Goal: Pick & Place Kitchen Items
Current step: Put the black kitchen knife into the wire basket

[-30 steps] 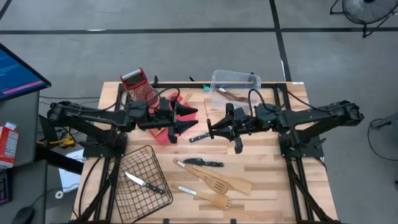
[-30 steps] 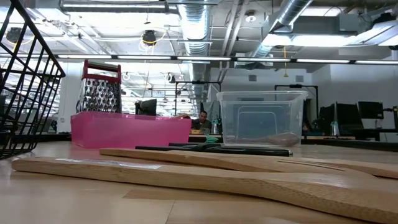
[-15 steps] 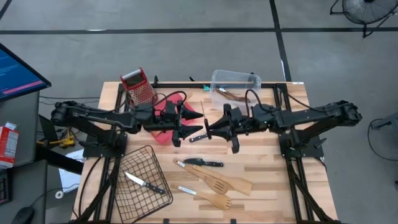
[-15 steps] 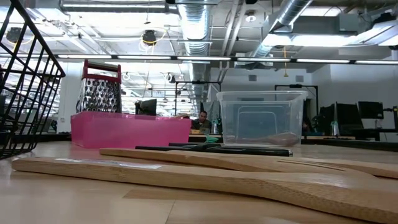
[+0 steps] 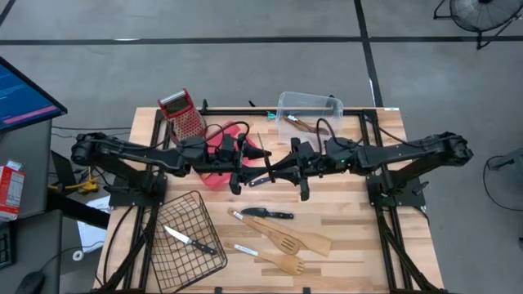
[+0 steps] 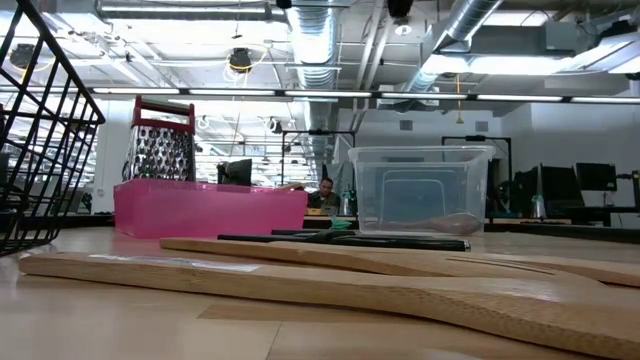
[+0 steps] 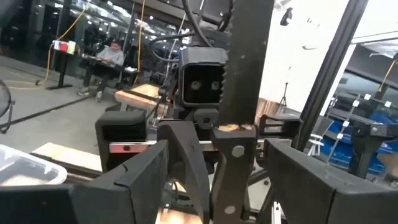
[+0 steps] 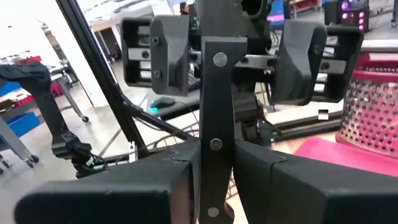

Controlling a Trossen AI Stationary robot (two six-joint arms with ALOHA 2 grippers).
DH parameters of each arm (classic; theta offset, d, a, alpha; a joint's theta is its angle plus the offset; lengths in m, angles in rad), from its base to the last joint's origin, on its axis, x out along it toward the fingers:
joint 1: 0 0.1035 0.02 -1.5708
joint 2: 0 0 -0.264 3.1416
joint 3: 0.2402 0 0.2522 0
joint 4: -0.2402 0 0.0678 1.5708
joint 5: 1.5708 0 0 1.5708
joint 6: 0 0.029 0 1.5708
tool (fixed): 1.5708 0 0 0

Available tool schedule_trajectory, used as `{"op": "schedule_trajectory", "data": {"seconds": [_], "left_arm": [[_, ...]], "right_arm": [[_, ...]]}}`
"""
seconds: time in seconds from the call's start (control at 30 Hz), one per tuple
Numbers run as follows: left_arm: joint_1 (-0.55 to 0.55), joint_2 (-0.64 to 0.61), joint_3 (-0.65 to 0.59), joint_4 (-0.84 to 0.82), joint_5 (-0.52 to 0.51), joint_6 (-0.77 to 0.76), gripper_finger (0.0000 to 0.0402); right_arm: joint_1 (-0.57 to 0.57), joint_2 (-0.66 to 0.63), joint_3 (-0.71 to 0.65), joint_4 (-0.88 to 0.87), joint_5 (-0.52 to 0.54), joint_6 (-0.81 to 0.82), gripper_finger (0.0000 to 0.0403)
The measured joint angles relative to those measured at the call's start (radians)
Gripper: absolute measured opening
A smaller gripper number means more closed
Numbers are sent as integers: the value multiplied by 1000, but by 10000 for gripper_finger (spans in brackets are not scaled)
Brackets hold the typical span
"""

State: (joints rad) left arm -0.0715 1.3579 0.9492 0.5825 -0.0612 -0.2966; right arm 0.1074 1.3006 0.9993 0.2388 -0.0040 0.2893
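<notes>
Nearest the table's front edge, a wire basket (image 5: pixel 200 204) was seen with one black-handled knife (image 5: pixel 189 240) already laid in it. That was judged to be the only item clearly placed so far. Beside the basket, two wooden spatulas (image 5: pixel 296 241) and a second knife (image 5: pixel 268 213) were left lying on the table (image 5: pixel 351 229), near one another, with a small pale-handled utensil (image 5: pixel 245 250) just beside them. These were judged yet to be moved.

Above the table's middle, a serrated knife (image 8: pixel 214 93) was held by its riveted handle in the right gripper (image 8: pixel 214 155), whose fingers were pressed onto it. The blade was pointed upward in front of the left gripper (image 7: pixel 214 162), whose fingers were spread on either side of it without being closed. A handover was judged to be in progress.

Behind the grippers, a red tray (image 5: pixel 233 129), a box grater (image 5: pixel 184 114) and a clear bin (image 5: pixel 282 102) holding what looked like a wooden utensil were ranged along the far edge. Nothing was seen blocking the way to the basket.
</notes>
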Motion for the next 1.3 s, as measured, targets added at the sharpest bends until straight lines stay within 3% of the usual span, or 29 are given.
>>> {"op": "schedule_trajectory", "data": {"seconds": [0.23, 0.4, 0.9, 1.3], "left_arm": [[0, 0, 0, 4, 8, -2, 233], [0, 15, 1, 7, 8, -24, 203], [1, 43, 1, 1, 58, -28, 41], [1, 38, 1, 1, 86, -23, 37]], "right_arm": [[-5, -2, 2, 4, 0, 0, 67], [-6, -3, 2, 1, -11, 16, 67], [-14, -5, 2, -41, -18, 50, 67], [-24, -3, 3, -40, -25, 53, 80]]}}
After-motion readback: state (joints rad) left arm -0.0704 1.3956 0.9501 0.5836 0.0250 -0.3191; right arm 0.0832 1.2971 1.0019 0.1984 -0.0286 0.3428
